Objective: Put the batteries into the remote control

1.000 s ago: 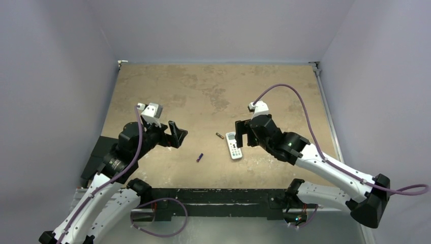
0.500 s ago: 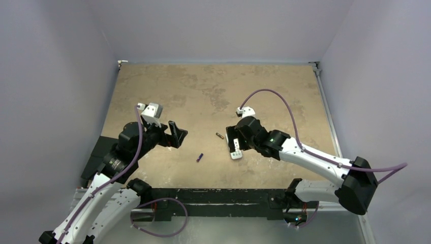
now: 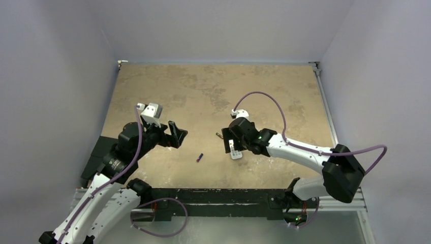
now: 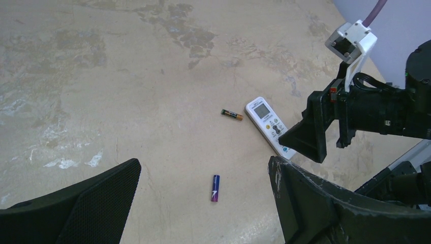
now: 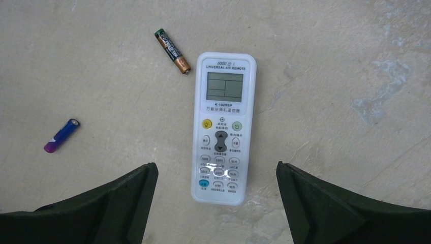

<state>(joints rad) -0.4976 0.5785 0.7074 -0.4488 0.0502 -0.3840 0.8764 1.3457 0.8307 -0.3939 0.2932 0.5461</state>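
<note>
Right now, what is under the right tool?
The remote control, buttons up, lies below the open right tool; its underside is hidden against the table.

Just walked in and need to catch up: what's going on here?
A small white oblong remote control lies face up on the tan table. The right arm's fingers hang open over its button end, one each side, not gripping. The left arm's fingers are open too, off to the side, holding nothing. A purple-blue battery and a dark brown, gold-ended battery lie loose on the table, neither loaded yet.
</note>
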